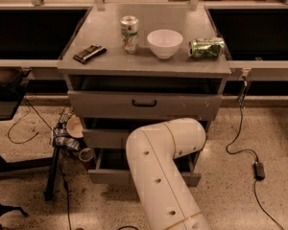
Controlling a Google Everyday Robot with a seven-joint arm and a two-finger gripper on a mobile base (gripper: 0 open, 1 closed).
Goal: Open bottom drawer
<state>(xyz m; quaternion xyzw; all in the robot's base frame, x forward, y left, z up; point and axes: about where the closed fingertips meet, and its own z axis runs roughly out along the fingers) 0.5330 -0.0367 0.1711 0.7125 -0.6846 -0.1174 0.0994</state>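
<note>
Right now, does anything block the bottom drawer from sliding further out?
Nothing visible does. The bottom drawer is partly out; bare floor lies before its front. Clutter lies beside its left corner, not ahead. The tool is hidden behind the arm.

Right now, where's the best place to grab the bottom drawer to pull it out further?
Its handle is hidden behind the arm, as is the gripper. The bottom drawer already stands partly out, so the exposed top edge of its front panel, beside the arm, could be hooked from above and pulled toward the camera.
</note>
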